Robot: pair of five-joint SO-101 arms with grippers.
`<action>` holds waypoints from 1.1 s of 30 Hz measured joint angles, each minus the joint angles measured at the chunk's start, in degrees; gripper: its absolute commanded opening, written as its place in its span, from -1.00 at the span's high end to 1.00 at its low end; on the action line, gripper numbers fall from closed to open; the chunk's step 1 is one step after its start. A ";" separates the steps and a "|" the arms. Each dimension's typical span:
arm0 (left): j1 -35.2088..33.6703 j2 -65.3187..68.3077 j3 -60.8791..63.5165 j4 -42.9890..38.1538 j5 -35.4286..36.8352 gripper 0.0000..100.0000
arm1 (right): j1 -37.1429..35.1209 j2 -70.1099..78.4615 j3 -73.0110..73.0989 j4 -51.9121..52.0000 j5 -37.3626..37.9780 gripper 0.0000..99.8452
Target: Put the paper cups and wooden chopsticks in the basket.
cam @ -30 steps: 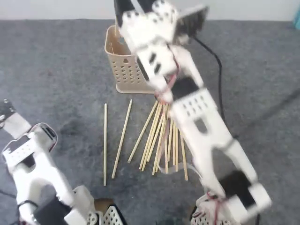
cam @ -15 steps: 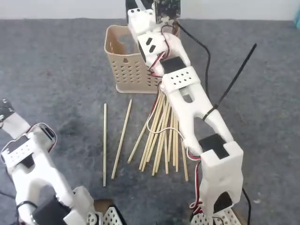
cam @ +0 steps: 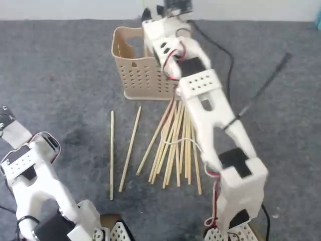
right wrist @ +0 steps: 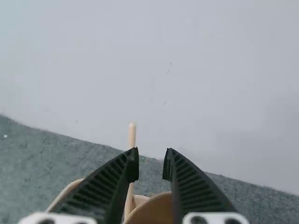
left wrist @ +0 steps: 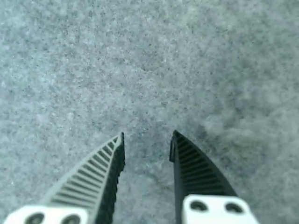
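Note:
A beige perforated basket point(cam: 131, 70) stands at the back of the grey carpet. A heap of wooden chopsticks point(cam: 173, 145) lies fanned out in front of it, and two single chopsticks point(cam: 112, 150) point(cam: 131, 146) lie to its left. My right arm point(cam: 200, 95) stretches from the front right to above the basket's back right corner. My right gripper point(right wrist: 151, 156) is narrowly open over the basket's rim point(right wrist: 65, 193), with nothing between its fingers. One upright chopstick point(right wrist: 132, 135) rises just behind a finger. My left gripper point(left wrist: 147, 137) is open and empty above bare carpet.
My left arm point(cam: 30, 170) sits folded at the front left corner. A black cable point(cam: 228, 60) trails behind the right arm. A pale wall borders the carpet at the back. Carpet to the left of the basket is free.
The right arm has come down and is still moving over the basket's back right corner. The left arm and the chopsticks on the carpet have not moved.

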 measured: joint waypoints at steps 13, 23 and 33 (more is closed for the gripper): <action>2.11 -0.09 0.44 0.09 -1.93 0.70 | 7.56 -29.45 -0.09 44.22 -13.63 0.98; 7.82 -0.88 0.44 4.84 -6.95 0.70 | 14.68 -33.67 5.19 77.19 -12.40 0.98; 25.76 -16.09 7.65 12.92 -10.81 0.69 | 23.30 -43.16 50.99 60.31 -1.41 0.98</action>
